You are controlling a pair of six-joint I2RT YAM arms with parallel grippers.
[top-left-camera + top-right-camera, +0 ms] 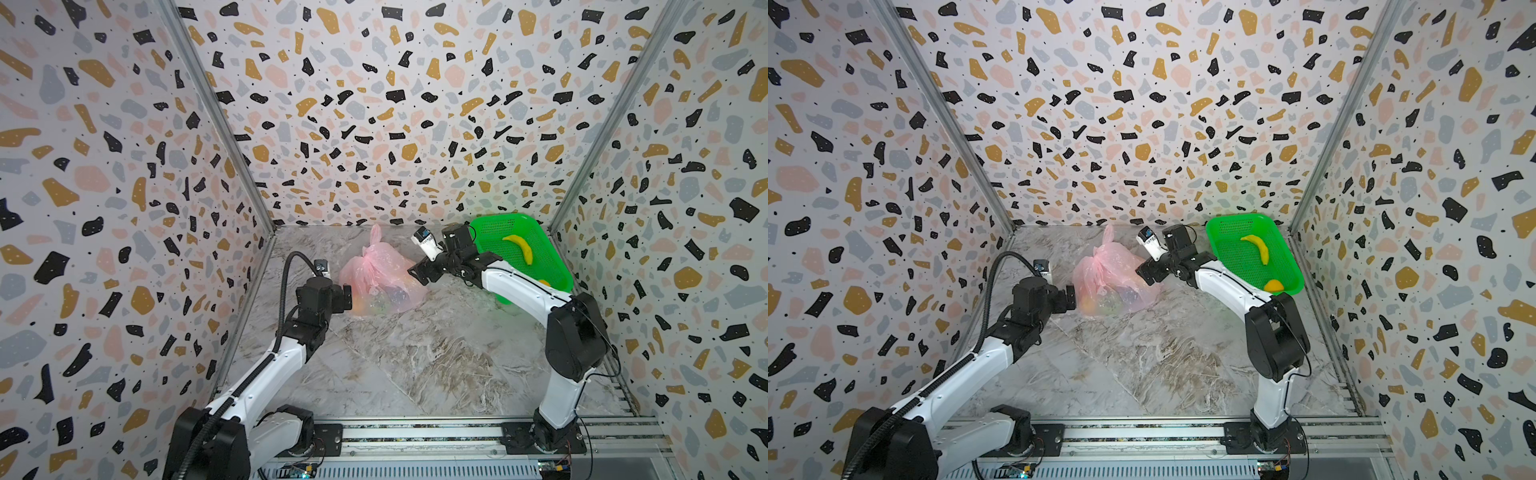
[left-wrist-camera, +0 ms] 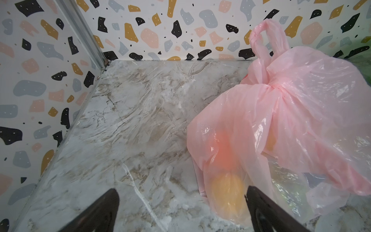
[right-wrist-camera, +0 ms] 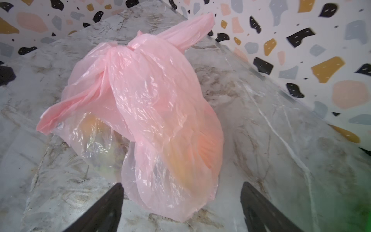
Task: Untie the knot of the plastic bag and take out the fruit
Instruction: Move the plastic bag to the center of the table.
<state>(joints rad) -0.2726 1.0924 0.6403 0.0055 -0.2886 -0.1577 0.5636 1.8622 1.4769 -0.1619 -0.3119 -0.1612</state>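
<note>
The pale pink plastic bag (image 1: 380, 274) (image 1: 1111, 278) lies on the marble floor between my two arms. Its knot (image 2: 274, 88) (image 3: 130, 45) is a twisted tuft on top, with one handle loop (image 2: 265, 38) standing up behind it. Orange fruit (image 2: 226, 190) (image 3: 181, 160) shows through the thin plastic. My left gripper (image 2: 181, 190) (image 1: 345, 297) is open at the bag's near left corner, one finger beside the orange fruit. My right gripper (image 3: 181, 184) (image 1: 417, 272) is open at the bag's right side, a loose fold of bag showing between its fingers, unpinched.
A green mesh basket (image 1: 490, 235) (image 1: 1237, 259) stands at the back right, partly under the right arm. It holds a yellow banana (image 1: 519, 248) and a small yellow-orange piece (image 1: 1273, 286). Patterned walls close in on three sides. A metal rail (image 1: 415, 434) runs along the front.
</note>
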